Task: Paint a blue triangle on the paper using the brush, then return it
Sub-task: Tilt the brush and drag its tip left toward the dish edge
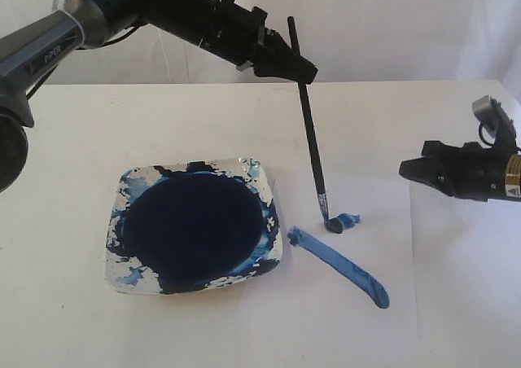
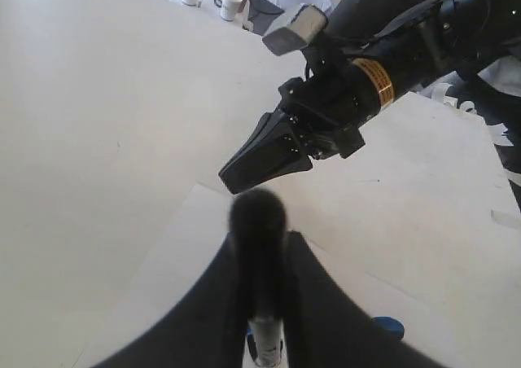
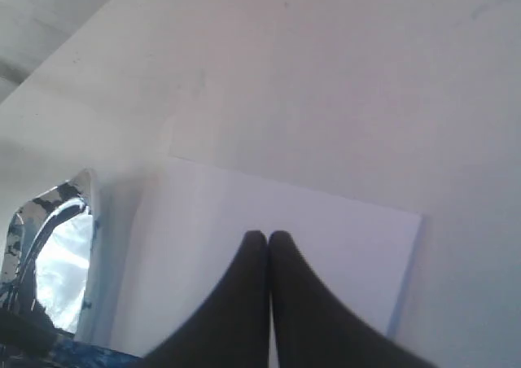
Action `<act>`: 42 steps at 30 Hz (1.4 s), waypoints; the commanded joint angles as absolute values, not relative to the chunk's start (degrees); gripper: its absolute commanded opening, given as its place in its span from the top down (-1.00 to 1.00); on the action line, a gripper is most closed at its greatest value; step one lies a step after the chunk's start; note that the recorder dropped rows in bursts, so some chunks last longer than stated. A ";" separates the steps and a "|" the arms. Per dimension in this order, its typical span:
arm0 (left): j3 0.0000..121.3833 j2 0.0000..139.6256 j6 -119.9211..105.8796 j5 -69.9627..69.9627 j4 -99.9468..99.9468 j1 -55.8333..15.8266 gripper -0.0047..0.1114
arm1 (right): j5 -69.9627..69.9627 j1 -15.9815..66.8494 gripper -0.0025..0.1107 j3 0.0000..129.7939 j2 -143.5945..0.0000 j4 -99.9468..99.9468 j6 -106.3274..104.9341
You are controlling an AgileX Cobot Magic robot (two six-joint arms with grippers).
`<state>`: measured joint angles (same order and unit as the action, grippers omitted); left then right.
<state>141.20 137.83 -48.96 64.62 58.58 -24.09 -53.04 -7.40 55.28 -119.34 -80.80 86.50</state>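
Nearest lies the paper, a plain white sheet only faintly brighter than the table under it. On it the blue triangle is only partly there: 1 long slanting stroke, pale at its upper end and darker at its lower, plus 1 short dab just beyond it. Left of the stroke sits the paint dish, its middle filled by a dark navy pool. The brush stands nearly upright, its black handle thin and its blue-stained tip touching the paper at the dab. To the right, the right gripper hovers with its jaws pressed together, empty. Farthest back, the left gripper is clamped narrow around the brush near the handle's top.
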 commanded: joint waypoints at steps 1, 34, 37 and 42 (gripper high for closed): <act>140.60 136.04 -46.43 69.96 55.18 -24.01 0.92 | -53.32 -7.38 0.96 55.28 -122.75 -79.89 87.38; 136.44 131.39 -29.97 69.96 40.85 -24.01 0.92 | -26.56 2.85 0.96 59.97 -119.40 -96.02 94.49; 136.44 130.18 -28.05 69.96 39.79 -24.01 0.92 | -26.06 2.85 0.96 59.97 -119.40 -96.02 94.49; 136.44 128.59 -25.51 69.96 39.04 -24.01 0.92 | -25.32 2.85 0.96 59.97 -119.40 -96.02 94.49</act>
<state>136.65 129.91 -27.28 64.74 39.74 -23.78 -30.54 2.93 60.11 -118.81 -94.16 94.44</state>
